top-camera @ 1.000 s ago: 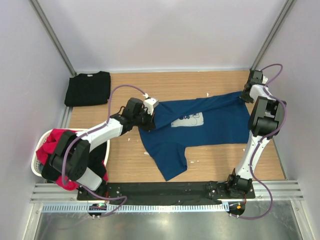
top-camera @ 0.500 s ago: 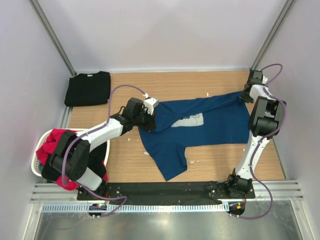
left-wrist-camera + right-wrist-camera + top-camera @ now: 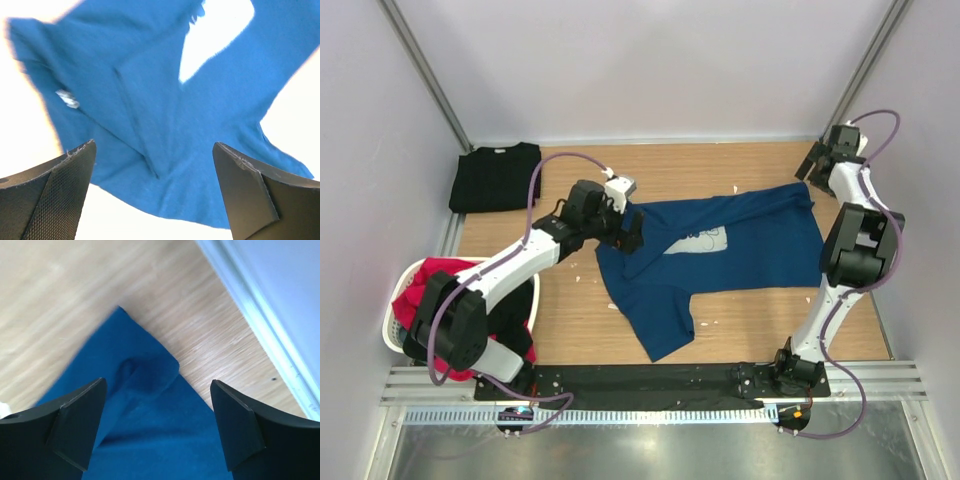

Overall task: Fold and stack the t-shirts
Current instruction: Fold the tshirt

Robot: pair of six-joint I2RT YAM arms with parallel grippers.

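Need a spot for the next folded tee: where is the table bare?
Bare wood: the far strip between the black t-shirt and the right arm; the near patch between the basket and the navy t-shirt. Crowded mid-table, under that shirt and the left arm.

A spread t-shirt [image 3: 740, 250] lies on the table [image 3: 720, 165], reaching from the middle to the right side. A folded t-shirt [image 3: 496, 176] lies in the far left corner. A basket [image 3: 390, 335] sits at the near left, with more t-shirts [image 3: 445, 280] heaped in it. The left gripper [image 3: 632, 238] is over the spread t-shirt's left edge, and the right gripper [image 3: 812, 168] is over its far right corner.
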